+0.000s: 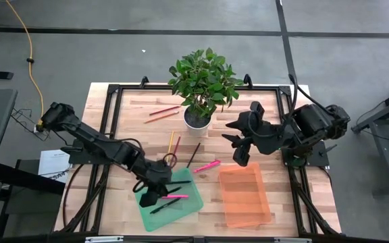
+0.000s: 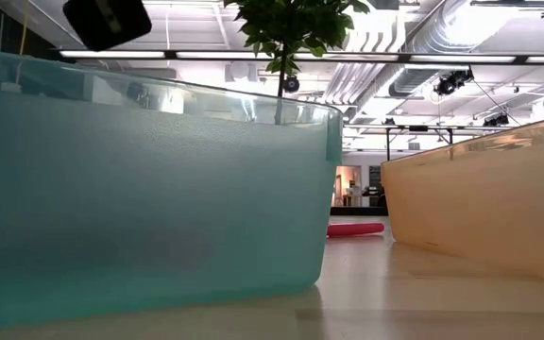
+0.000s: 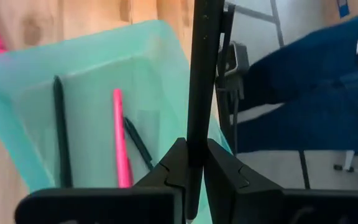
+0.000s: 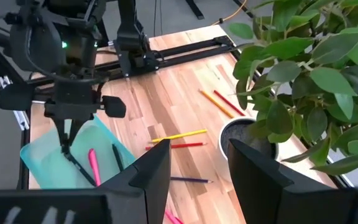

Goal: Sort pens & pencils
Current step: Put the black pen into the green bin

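Left wrist view: left gripper (image 3: pixel 191 177) is clenching a black pen (image 3: pixel 202 74), hanging it over green tray (image 3: pixel 160 43).
Pen feel: prob. light, stiff, slick; mid-shaft grip is looking best.
Right gripper (image 4: pixel 197 168): waiting w/ jaws apart, empty, nr plant (image 4: pixel 303 68).

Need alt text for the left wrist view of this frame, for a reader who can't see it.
The left gripper, shut on a black pen, holds it over a green tray on the wooden table. Inside the tray lie a pink pen and two dark pens. Beyond the table edge, a person's blue-clad leg shows.
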`<state>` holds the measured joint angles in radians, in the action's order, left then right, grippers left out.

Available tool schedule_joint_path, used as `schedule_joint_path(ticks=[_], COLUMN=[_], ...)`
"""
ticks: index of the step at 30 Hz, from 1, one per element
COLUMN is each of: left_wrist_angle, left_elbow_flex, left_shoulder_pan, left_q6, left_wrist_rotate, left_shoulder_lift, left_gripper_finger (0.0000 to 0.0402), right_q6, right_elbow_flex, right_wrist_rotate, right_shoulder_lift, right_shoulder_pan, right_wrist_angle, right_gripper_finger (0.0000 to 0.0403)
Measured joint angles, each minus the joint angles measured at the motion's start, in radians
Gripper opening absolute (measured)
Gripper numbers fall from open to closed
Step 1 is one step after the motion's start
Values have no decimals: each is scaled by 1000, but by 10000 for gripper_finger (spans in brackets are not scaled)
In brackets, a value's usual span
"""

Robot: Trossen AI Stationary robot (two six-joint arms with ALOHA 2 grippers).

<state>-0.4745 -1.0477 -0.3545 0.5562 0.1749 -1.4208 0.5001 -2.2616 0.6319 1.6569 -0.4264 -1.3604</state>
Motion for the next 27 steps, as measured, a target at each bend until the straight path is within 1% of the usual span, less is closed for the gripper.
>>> schedule_joint_path(ticks=[6,7,9,12,13,16,20,23,27], left_wrist_angle=[-7,-25,-10,-64,-46,-78,-79,-73,-67], left_elbow_flex=[-1,2,-4,2,-1,1,1,0,0], left_shoulder_pan=[-16,-20,-22,-31,-33,-40,-47,-46,-45], left_q6=[16,18,29,35,40,45,53,53,43], left_wrist_rotate=[15,13,7,-2,-7,-8,-30,-57,-64], left_shoulder_lift=[-59,-61,-78,-89,-98,-105,-115,-115,-115], left_gripper_finger=[21,21,19,20,22,25,29,43,73], right_q6=[-1,-2,-2,-4,-4,-6,-7,-7,-4], right_elbow_flex=[0,0,0,0,0,0,0,0,0], right_wrist_rotate=[0,0,0,0,-3,-6,-14,-15,-20], right_shoulder_lift=[1,1,1,1,1,1,1,1,1], right_shoulder_pan=[-9,-9,-9,-9,-9,-9,-9,-11,-13], right_wrist_angle=[-24,-24,-30,-31,-32,-34,-35,-34,-35], right_gripper_finger=[151,151,151,151,151,151,151,151,151])
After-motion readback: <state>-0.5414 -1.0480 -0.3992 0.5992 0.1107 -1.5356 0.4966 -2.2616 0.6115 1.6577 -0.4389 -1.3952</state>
